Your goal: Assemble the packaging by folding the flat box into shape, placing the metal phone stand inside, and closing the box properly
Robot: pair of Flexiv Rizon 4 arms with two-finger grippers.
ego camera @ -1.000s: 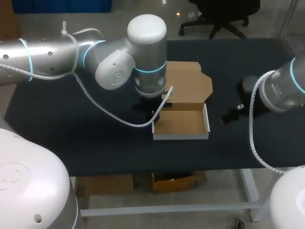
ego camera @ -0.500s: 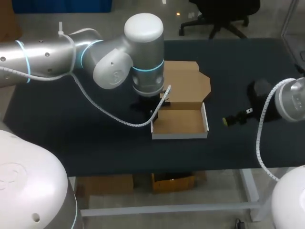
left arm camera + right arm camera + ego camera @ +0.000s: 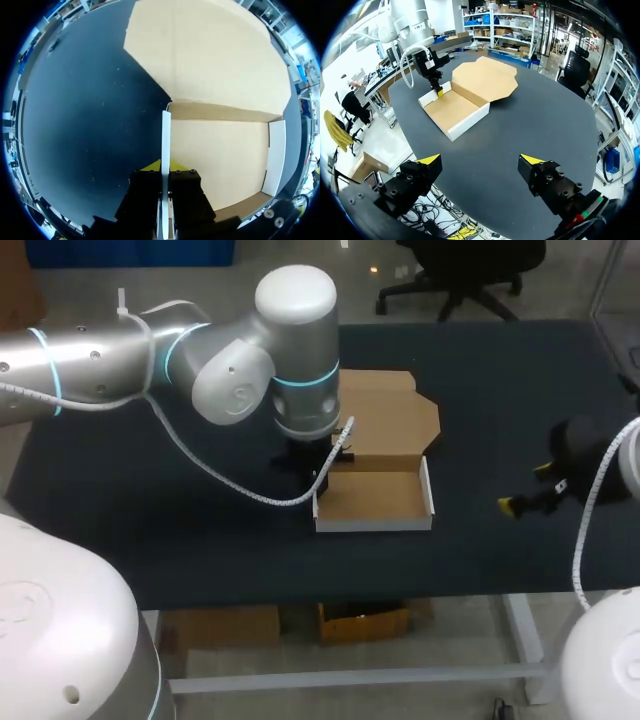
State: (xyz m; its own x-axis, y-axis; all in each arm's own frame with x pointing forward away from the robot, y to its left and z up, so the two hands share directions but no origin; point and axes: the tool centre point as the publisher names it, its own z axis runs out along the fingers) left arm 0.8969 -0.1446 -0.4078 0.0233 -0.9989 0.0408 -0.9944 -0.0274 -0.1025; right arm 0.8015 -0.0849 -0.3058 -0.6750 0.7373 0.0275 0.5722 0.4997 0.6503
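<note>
- Head view gives you the cardboard box (image 3: pixel 372 498) near the middle of the black table (image 3: pixel 150 500), towards its front edge. The box is half formed: a shallow tray with raised white-edged walls, open on top.
- Its lid (image 3: pixel 385 425) lies flat on the table behind the tray, joined to it along the back fold.
- Your left arm (image 3: pixel 240 370) comes in from the left and hangs over the tray's left end, with a white coiled cable (image 3: pixel 230 480) looping down beside it.
- The left gripper (image 3: pixel 318 468) sits at the tray's left side wall, mostly hidden under the wrist in this view.
- In the left wrist view you see that side wall (image 3: pixel 165 145) standing upright and edge-on. It runs straight between the fingers of the left gripper (image 3: pixel 164 167), which are clenched on it from both sides.
- Beyond the wall, the tray floor and the far end wall (image 3: pixel 276 157) show, and the lid spreads out ahead.
- Your right gripper (image 3: pixel 527 487) hovers over the right side of the table, well apart from the box.
- In the right wrist view the right gripper (image 3: pixel 481 160) is released, its yellow tips spread wide with only bare table between them. From here the box (image 3: pixel 455 107) lies well ahead, with the left gripper (image 3: pixel 439 90) at its far wall.
</note>
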